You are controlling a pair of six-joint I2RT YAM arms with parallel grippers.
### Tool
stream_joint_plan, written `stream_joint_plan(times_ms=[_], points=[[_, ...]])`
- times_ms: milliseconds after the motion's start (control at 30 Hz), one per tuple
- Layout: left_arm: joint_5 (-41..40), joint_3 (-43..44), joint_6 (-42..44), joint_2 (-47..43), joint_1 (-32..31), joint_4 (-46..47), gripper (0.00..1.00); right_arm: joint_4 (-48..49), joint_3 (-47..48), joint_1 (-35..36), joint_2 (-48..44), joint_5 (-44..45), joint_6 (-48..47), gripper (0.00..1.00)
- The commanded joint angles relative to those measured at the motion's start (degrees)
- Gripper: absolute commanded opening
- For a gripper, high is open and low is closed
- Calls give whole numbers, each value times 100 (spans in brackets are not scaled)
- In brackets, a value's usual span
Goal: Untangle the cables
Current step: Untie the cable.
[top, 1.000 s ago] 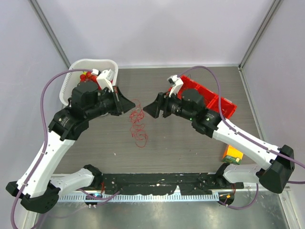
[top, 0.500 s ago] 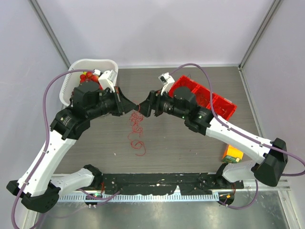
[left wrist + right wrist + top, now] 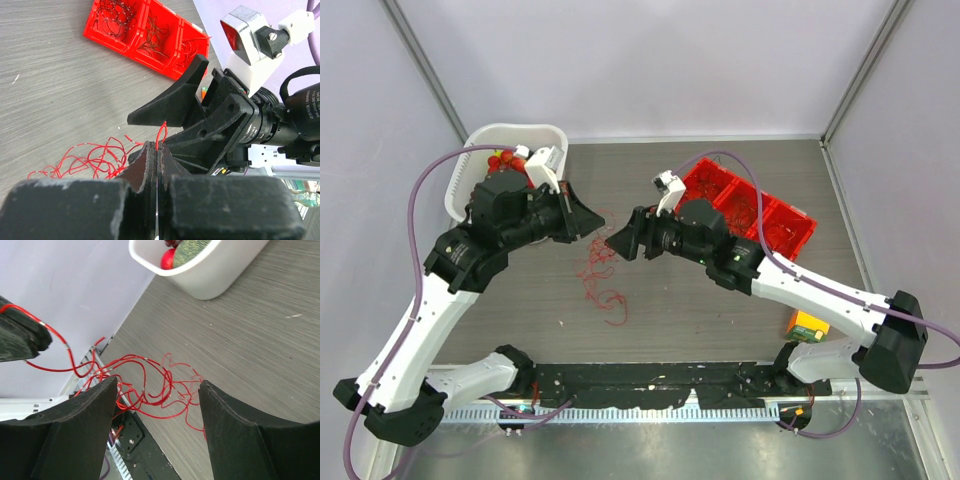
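The cables (image 3: 601,276) are a loose tangle of thin red wire hanging from my left gripper between the two arms. My left gripper (image 3: 158,145) is shut on one red strand, whose loop sticks up just above the tips. From there the wire trails down to the tangle (image 3: 92,160). In the top view the left gripper (image 3: 600,222) hangs just above the tangle's upper end. My right gripper (image 3: 157,384) is open and high above the table beside the cables (image 3: 150,382), with red loops lying between its fingers and nothing gripped. It sits close beside the left one (image 3: 618,243).
A white basket (image 3: 515,128) with red items stands at the back left. A red compartment bin (image 3: 805,225) holding more wires sits behind the right arm. A small orange and green object (image 3: 807,325) lies at the right. A black rail (image 3: 650,380) runs along the near edge.
My right gripper has moved left and then down beside the tangle, staying open. The tangle has spread out lower in the top view. The left gripper has barely moved and stays shut on its strand.
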Motion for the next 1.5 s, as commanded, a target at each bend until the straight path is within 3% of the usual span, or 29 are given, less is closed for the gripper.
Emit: stream_joint_plan(times_ms=[0,267,467,567,667,867,1100,1233,1333,1467], points=[[88,307,31,-25,23,59,0,756,180,139,118,-374,188,71],[677,158,-241,-104,23,533,0,1696,84,253,663,-603,566,69],[1160,562,-513,-51,23,1218,0,2503,-1240,332,1155,-173,926,63],[1293,807,-680,-60,23,1474,0,2304,-1524,105,1602,249,891,62],[960,1456,-471,-78,23,1072,0,2137,-1866,-273,1745,188,944,61],[-200,2144,-127,-191,23,595,0,1346,-2008,-670,1157,599,349,63],[-324,2346,-223,-139,23,912,0,194,-1569,-714,542,961,-391,67],[-307,2478,-259,-87,23,1114,0,-194,-1305,-670,-46,192,-1092,70],[-254,2645,-250,10,32,1088,0,-245,-973,-250,-469,30,-1725,72],[-245,2689,-285,45,23,1149,0,-256,-445,-10,-812,-293,-1947,73]])
